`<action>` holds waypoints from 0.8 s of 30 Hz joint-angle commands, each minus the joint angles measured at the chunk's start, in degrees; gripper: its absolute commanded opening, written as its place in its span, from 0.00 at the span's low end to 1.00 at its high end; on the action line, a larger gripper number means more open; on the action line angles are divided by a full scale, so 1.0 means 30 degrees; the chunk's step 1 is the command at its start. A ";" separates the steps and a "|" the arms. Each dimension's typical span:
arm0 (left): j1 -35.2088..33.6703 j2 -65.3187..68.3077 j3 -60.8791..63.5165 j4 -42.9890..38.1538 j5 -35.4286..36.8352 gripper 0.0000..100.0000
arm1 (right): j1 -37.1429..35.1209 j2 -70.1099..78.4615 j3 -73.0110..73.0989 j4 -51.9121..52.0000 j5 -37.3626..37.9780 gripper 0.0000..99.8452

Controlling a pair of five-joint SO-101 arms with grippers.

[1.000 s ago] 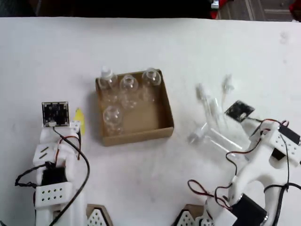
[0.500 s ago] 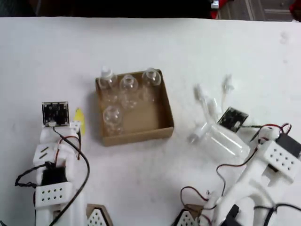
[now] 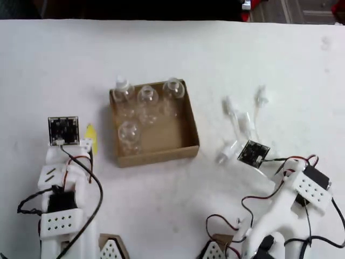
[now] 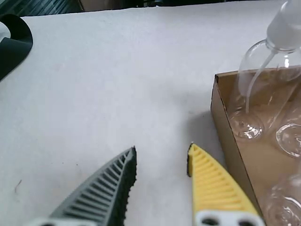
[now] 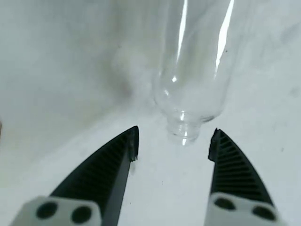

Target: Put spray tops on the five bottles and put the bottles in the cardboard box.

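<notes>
The cardboard box sits mid-table with several clear bottles standing in it. The one in its far left corner wears a white spray top, also seen as the capped bottle. Another clear bottle lies on the table, its uncapped neck pointing between the fingers of my open right gripper, which hold nothing. Four loose spray tops lie by the right arm's wrist. My left gripper hovers open over bare table beside the box wall.
The left arm rests at the near left, its yellow finger a short way from the box's left side. A dark object lies at the table's far edge. Open white table spreads beyond the box.
The right arm has swung left and nearer, its wrist now covering the lying bottle beside the closest spray top. The left arm, the box and its bottles have stayed put.
</notes>
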 commanded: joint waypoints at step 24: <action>0.0132 -0.0278 -0.0967 -0.0469 0.0234 0.18 | -0.4879 -0.4147 -0.5568 0.5846 -0.3868 0.02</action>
